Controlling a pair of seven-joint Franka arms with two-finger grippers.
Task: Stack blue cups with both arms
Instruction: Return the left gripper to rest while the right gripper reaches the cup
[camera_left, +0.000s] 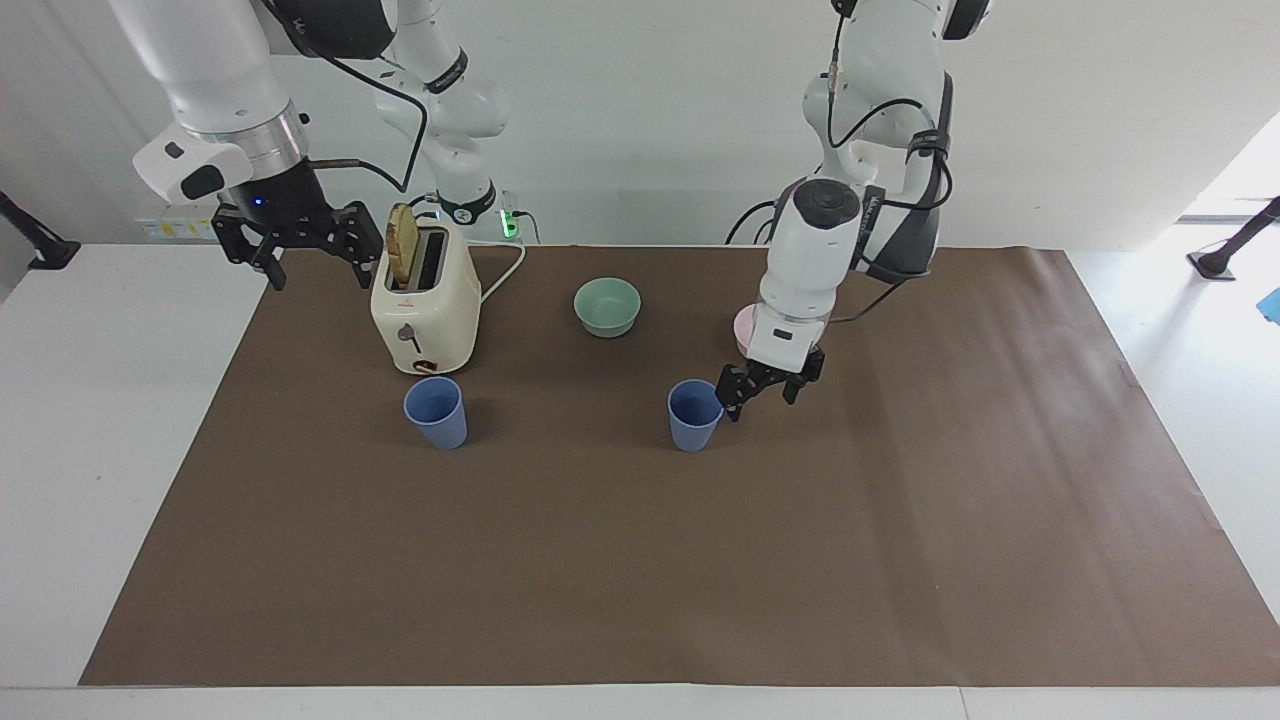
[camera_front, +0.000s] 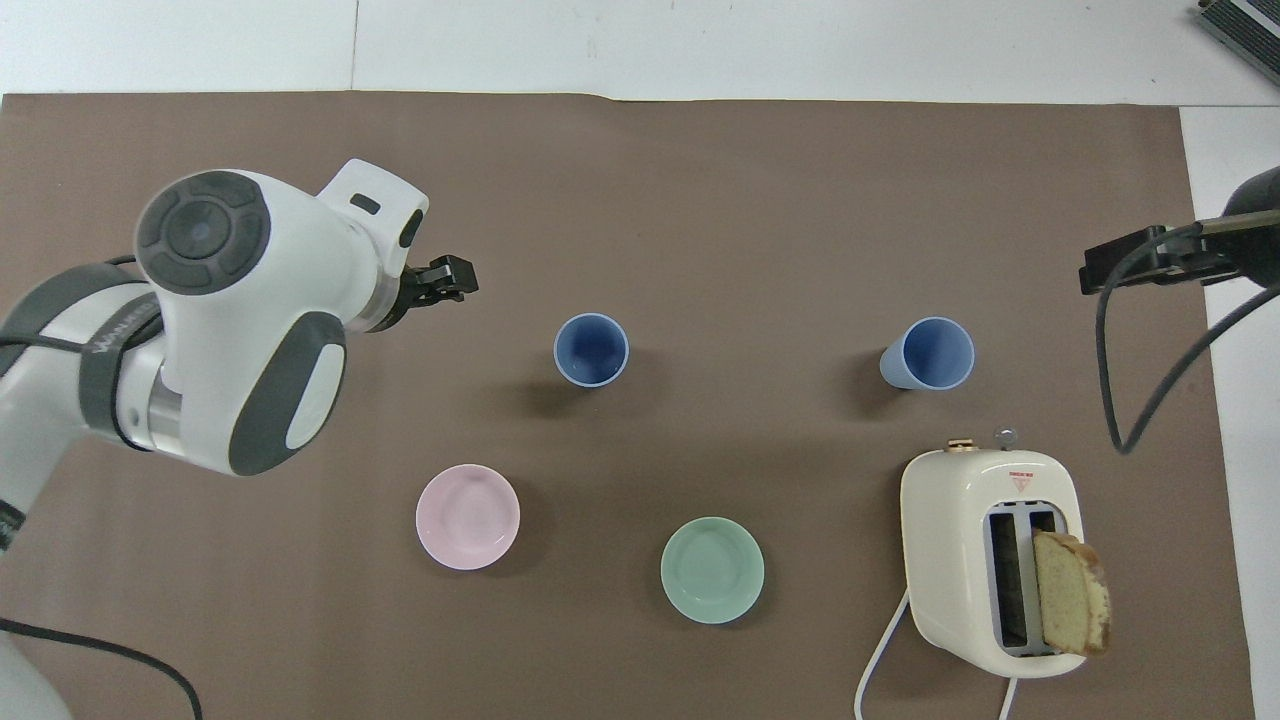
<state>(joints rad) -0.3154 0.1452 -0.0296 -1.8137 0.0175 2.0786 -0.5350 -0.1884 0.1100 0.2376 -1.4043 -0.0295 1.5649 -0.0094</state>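
1. Now the left gripper (camera_left: 768, 392) hangs well above the table at frame centre of the facing view, fingers apart, empty, just beside one blue cup (camera_left: 693, 415).
2. High at upper left, the right gripper (camera_left: 298, 245) waits, fingers spread, beside the toaster (camera_left: 425, 305).
3. Both cups stand upright, mouths up; the second blue cup (camera_left: 436, 412) sits below the toaster.
4. Above them in frame sit a green bowl (camera_left: 607, 306) and a pink bowl (camera_front: 467, 516).
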